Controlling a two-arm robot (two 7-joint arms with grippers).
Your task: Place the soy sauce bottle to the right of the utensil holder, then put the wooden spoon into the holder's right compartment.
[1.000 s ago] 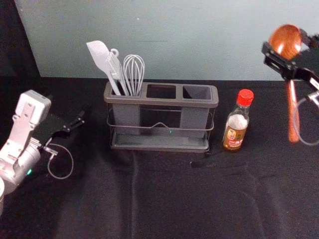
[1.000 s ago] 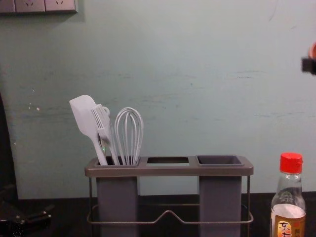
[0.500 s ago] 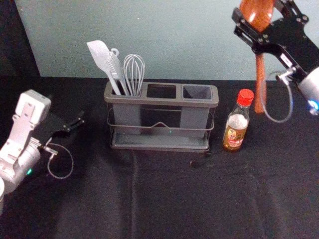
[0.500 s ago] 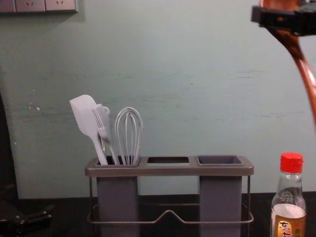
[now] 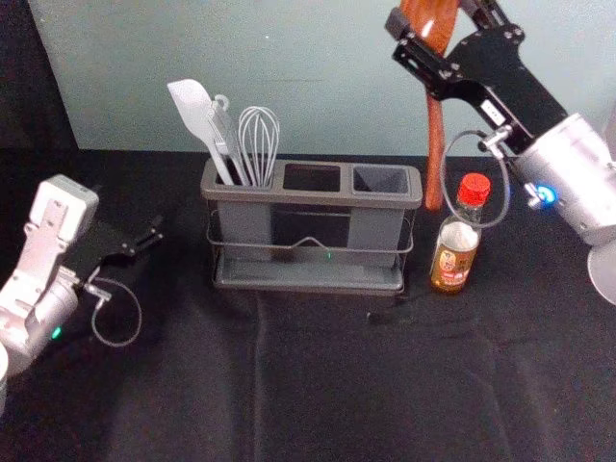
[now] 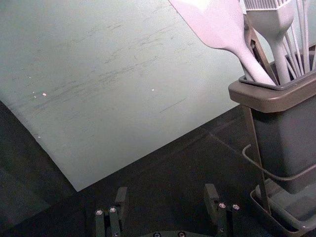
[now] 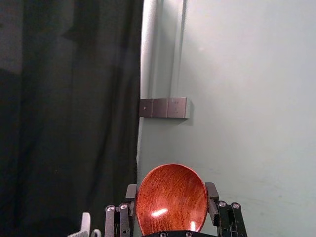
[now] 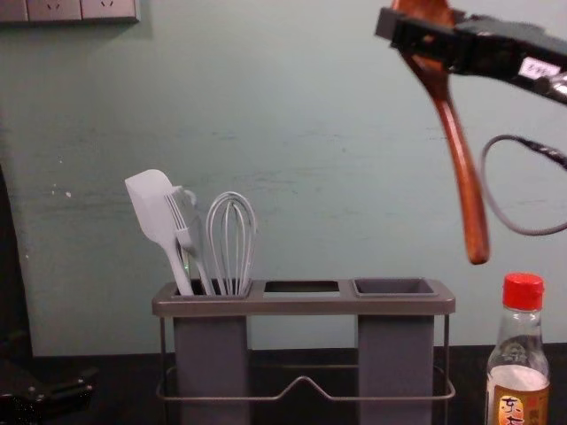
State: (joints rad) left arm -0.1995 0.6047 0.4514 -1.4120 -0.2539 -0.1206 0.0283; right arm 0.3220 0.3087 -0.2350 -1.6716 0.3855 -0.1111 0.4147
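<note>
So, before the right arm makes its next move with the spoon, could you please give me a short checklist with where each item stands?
1. Soy sauce bottle upright, right of the utensil holder: ok.
2. Wooden spoon gripped at its bowl by the right end effector: ok.
3. Spoon handle pointing down: ok, slightly slanted.
4. Right compartment free of utensils: ok.
5. Handle tip lined up over that compartment: not ok, it hangs above and to the right.
6. Grip firm enough: cannot tell.
</note>
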